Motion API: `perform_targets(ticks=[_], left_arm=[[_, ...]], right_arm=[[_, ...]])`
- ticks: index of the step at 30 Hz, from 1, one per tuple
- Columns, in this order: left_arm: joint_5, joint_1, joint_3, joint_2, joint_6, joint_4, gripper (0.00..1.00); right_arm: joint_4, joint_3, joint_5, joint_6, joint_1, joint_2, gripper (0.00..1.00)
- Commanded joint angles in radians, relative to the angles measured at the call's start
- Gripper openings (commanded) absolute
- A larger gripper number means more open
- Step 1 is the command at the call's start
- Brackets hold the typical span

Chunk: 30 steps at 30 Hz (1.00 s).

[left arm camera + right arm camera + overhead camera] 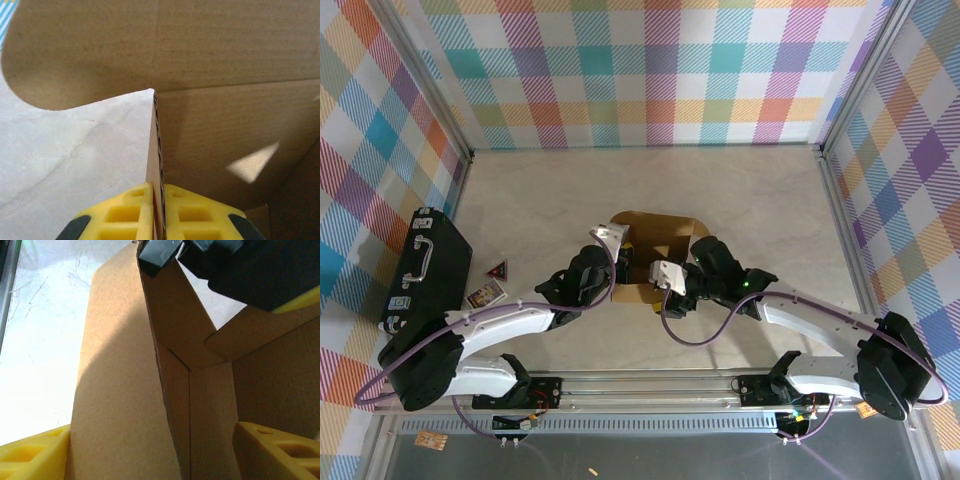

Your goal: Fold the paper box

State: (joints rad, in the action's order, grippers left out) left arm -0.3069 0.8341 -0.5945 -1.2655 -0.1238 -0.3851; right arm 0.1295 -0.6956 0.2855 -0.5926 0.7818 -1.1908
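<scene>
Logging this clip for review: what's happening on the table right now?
Both robot arms are working on a brown cardboard box in the middle of the table. The left gripper is pinched shut on the edge of one upright wall. The right gripper is open, its fingers straddling another panel. The box is only partly formed, flaps up and not yet closed.

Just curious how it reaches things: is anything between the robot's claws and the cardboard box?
Nothing visible does. The left gripper pinches a wall edge of the paper box, and the right gripper stands open astride another panel.
</scene>
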Motion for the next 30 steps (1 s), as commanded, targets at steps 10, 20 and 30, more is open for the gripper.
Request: perform_targets(ticks=[10, 20, 30], left_arm=[[0.148, 0.013, -0.045, 0.060, 0.001, 0.148, 0.17], [0.145, 0.011, -0.037, 0.101, 0.000, 0.223, 0.31], [0.139, 0.012, -0.017, 0.179, 0.003, 0.272, 0.49]], right_arm=[[-0.032, -0.041, -0.028, 0.032, -0.062, -0.039, 0.66], [-0.030, -0.041, 0.013, 0.034, -0.078, -0.065, 0.58], [0.005, -0.056, 0.050, 0.017, -0.085, -0.088, 0.53]])
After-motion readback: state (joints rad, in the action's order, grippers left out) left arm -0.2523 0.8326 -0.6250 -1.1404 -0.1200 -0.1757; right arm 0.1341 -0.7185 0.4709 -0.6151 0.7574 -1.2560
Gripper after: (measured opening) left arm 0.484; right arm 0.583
